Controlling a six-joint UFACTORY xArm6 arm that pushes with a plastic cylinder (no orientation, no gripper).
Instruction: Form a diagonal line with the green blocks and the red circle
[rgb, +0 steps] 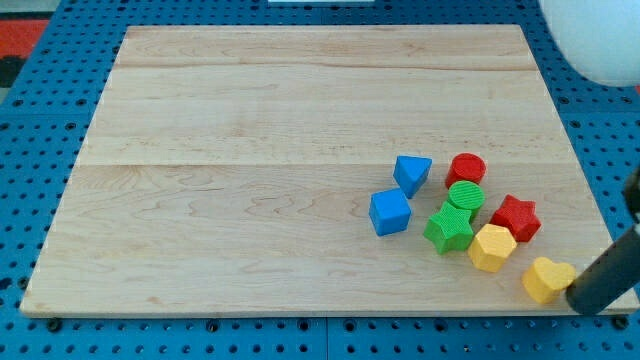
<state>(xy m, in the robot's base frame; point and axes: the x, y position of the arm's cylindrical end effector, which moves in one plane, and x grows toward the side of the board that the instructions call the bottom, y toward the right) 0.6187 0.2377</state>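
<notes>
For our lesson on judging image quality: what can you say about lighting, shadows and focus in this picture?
Camera view: even, soft light on the wooden board, no glare; the blocks, such as the red circle and the green star, are sharp with only faint shadows; the rod reaching my tip is dark and blurred; a white, out-of-focus shape fills the view's top right.

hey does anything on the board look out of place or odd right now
Nothing is damaged. One oddity: the yellow heart block sits apart from the cluster, near the wooden board's bottom right edge, with my tip right beside it.
</notes>
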